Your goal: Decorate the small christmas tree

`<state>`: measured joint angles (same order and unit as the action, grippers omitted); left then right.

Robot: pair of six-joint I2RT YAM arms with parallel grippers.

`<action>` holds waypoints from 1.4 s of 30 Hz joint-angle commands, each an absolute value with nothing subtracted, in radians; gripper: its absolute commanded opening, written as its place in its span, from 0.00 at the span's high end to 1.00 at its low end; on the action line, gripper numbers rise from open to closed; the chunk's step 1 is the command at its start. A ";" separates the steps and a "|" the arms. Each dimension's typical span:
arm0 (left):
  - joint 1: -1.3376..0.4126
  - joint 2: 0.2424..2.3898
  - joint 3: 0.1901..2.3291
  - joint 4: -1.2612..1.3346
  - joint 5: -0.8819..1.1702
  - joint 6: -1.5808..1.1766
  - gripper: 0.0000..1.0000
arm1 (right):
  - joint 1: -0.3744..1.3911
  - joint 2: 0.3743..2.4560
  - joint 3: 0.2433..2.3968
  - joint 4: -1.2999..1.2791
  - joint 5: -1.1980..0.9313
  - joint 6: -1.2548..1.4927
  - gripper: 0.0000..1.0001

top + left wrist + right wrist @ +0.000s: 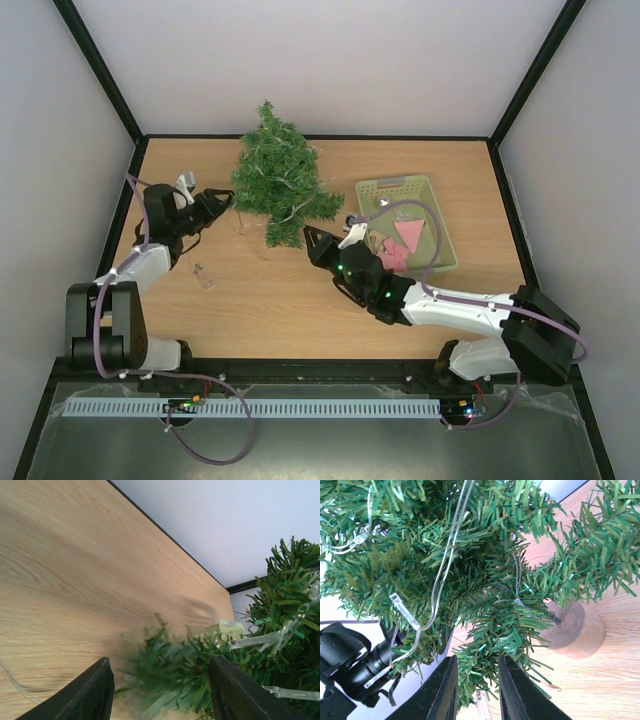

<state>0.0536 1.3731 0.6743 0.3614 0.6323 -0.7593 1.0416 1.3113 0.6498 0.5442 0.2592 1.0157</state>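
Observation:
The small christmas tree (278, 185) stands at the back middle of the table, with a clear light string (440, 580) draped over its branches. Its round wooden base (575, 630) shows in the right wrist view. My left gripper (222, 200) is at the tree's left side. It is open (160, 660), and a blurred low branch lies between its fingers. My right gripper (312, 237) is at the tree's lower right. Its jaws (476, 659) stand a little apart, with the needles of a branch tip between them.
A pale green basket (440, 215) stands right of the tree and holds pink ornaments (405, 240). A loose end of clear wire (205, 275) lies on the wood in front of the left gripper. Walls close in the table on three sides.

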 commanded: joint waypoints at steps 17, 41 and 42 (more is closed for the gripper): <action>0.089 1.463 0.670 0.580 0.891 -0.812 0.88 | 1.040 1.192 0.594 0.535 0.251 0.913 0.78; 0.027 1.177 0.472 0.392 0.750 -0.886 0.98 | 1.044 1.221 0.560 0.506 0.096 1.114 0.58; 0.024 1.171 0.470 0.394 0.744 -0.894 0.98 | 1.045 1.236 0.564 0.522 0.094 1.132 0.58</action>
